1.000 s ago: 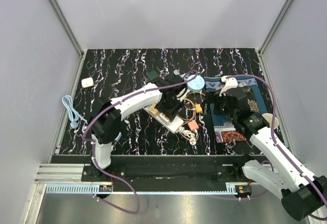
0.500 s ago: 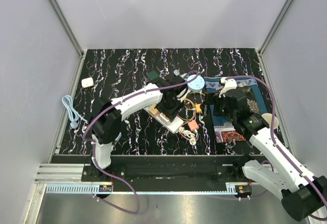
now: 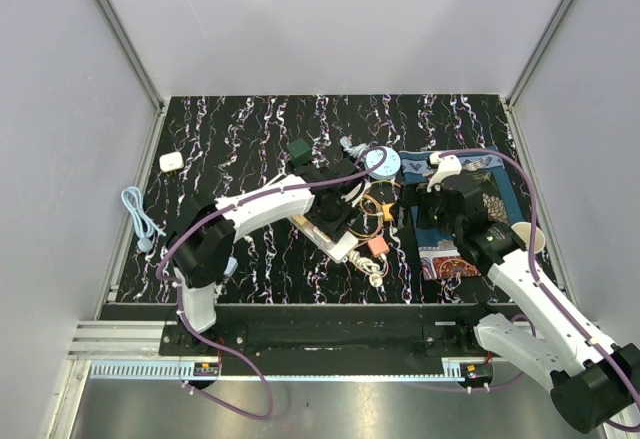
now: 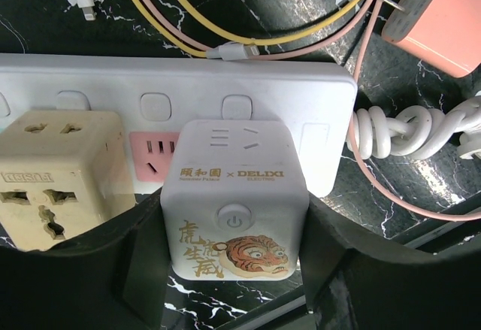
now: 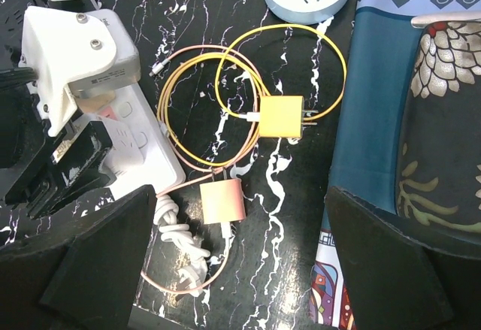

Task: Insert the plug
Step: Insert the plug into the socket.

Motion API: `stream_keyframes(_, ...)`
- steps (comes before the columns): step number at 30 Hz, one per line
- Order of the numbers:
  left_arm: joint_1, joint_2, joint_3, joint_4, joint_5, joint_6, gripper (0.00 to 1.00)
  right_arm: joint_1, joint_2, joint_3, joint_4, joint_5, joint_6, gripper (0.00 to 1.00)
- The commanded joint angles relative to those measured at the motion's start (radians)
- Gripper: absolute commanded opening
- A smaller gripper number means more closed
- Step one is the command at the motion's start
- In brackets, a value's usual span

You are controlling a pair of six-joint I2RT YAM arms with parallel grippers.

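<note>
Gripping the white cube-shaped plastic adapter point(image 4: 234, 195), the left claw point(image 4: 234, 258) should press it squarely, kept level, into the white plastic power strip point(image 4: 331, 104); right claw point(image 5: 240, 266) hangs released.

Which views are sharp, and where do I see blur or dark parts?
Left wrist view: print on the cube adapter is crisp, while the left fingers are dark and soft. Right wrist view: the yellow charger is sharp, the right fingers blurred. Top view: even light, little fine detail.
</note>
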Motion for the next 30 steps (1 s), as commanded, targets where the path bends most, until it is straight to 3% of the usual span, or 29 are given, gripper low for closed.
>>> stream_keyframes(1,-0.006,0.093,-0.099,-0.03,0.034,-0.017,0.0,-0.004,0.006,0.004,0.054,-0.032,-0.012,1.0)
stream_keyframes(13,-0.006,0.158,-0.257,0.026,0.023,-0.003,0.0,-0.004,0.03,0.004,0.055,-0.096,-0.017,1.0)
stream_keyframes(27,0.019,0.043,-0.126,0.008,0.012,0.004,0.03,-0.004,0.054,0.03,0.049,-0.179,-0.028,1.0)
stream_keyframes(30,0.022,0.05,-0.152,0.017,0.019,0.004,0.09,-0.003,0.054,0.033,0.048,-0.194,-0.031,1.0)
